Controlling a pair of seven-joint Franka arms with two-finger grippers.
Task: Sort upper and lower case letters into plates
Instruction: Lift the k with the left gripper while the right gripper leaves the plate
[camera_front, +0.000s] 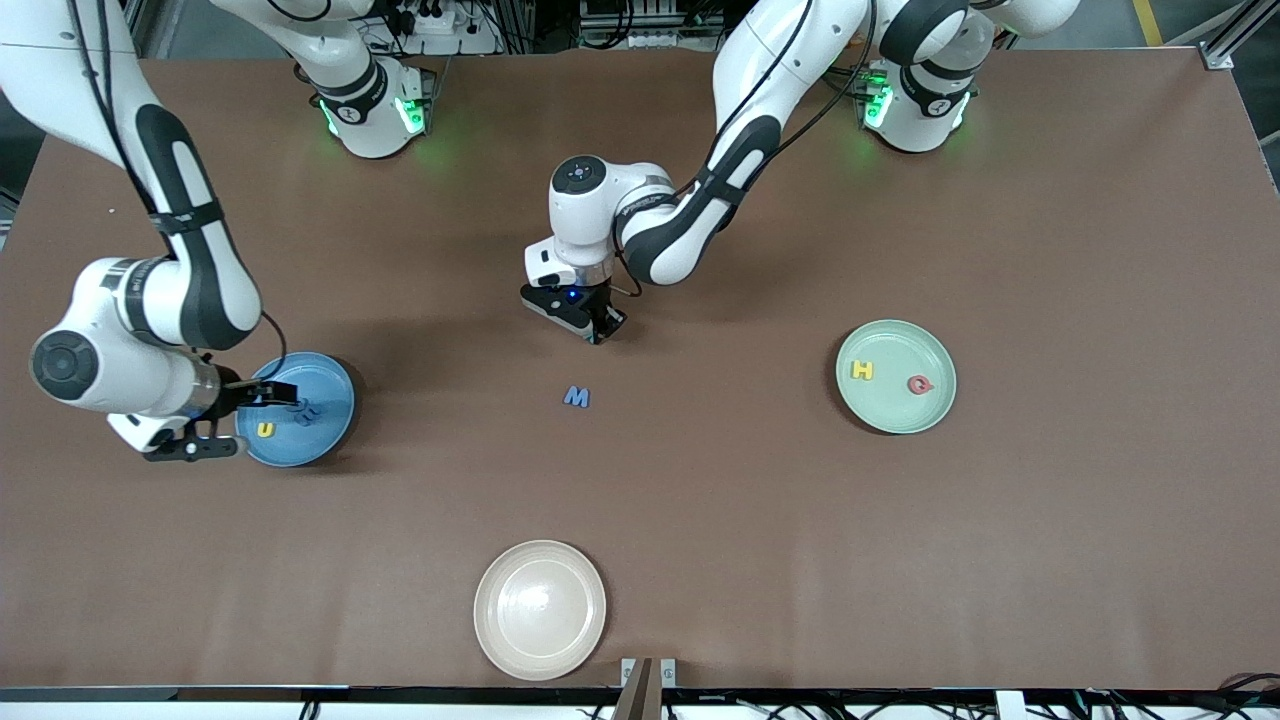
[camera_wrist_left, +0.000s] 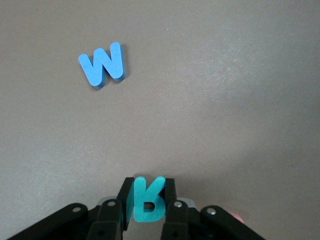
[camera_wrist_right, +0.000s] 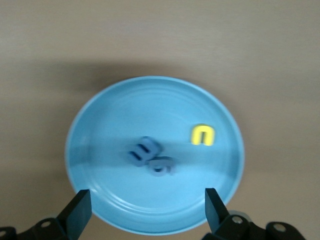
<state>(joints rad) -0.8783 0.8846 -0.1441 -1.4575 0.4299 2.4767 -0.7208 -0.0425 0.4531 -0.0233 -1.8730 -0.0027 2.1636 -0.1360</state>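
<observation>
The left tool (camera_wrist_left: 148, 212) is clamped on a teal R (camera_wrist_left: 148, 202) at frame centre; the mint plate (camera_front: 896, 377) sits toward frame right. The right tool (camera_wrist_right: 145, 210), fingers apart, hovers over the blue plate (camera_wrist_right: 125, 210).

brown table (camera_front: 700, 520), three plates, blue letter m (camera_front: 576, 397)

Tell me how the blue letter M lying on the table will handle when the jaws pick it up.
The blue letter M looks like a thick foam cutout, so it is probably very light and slightly squashy. It lies flat on the brown table, so it should slide rather than roll if pushed. Its matte surface will probably not be slippery.
</observation>
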